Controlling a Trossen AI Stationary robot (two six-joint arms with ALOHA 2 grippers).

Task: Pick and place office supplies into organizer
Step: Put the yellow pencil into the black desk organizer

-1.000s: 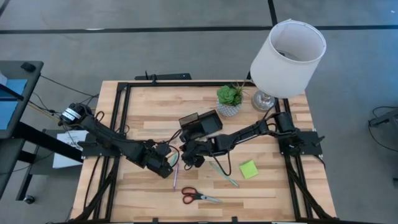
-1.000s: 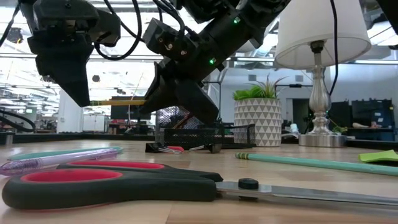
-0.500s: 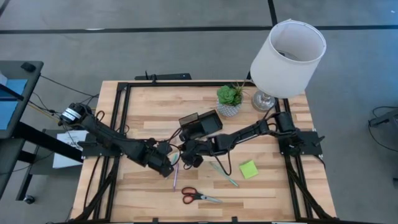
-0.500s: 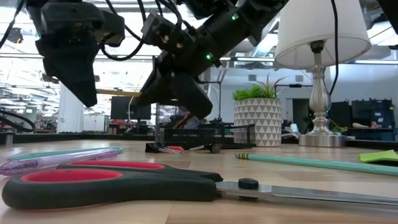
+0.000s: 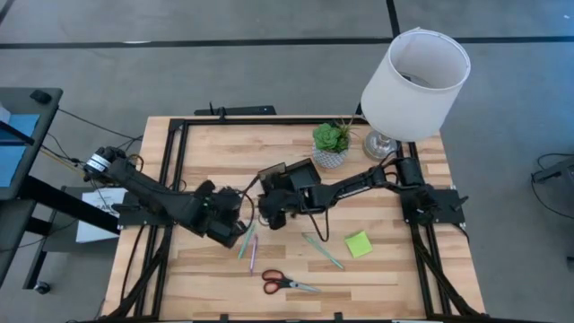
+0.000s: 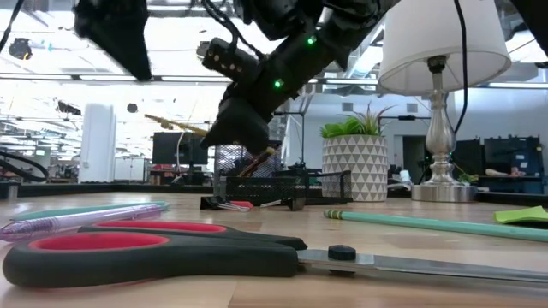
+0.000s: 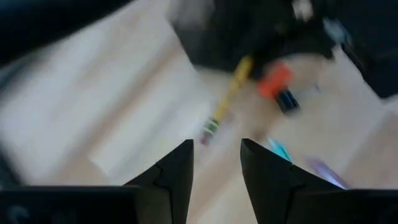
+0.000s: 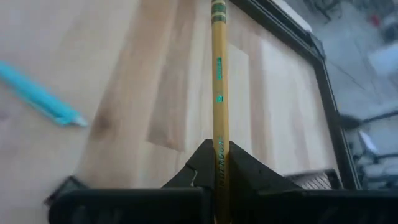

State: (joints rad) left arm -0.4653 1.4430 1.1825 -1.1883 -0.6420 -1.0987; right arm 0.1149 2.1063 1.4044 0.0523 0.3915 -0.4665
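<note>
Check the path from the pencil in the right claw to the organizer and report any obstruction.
Nothing visible blocks it. The right claw is shut on the yellow pencil and hangs beside the black organizer. The left claw is open and empty over the pens, just left of the organizer.

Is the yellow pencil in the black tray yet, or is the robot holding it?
Held, not in yet. The right gripper is shut on the yellow pencil, above the table beside the black tray.

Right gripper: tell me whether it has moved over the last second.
Yes. In the high view the right gripper, jaws shut on a yellow pencil, has shifted up the picture toward the organizer, away from the scissors.
</note>
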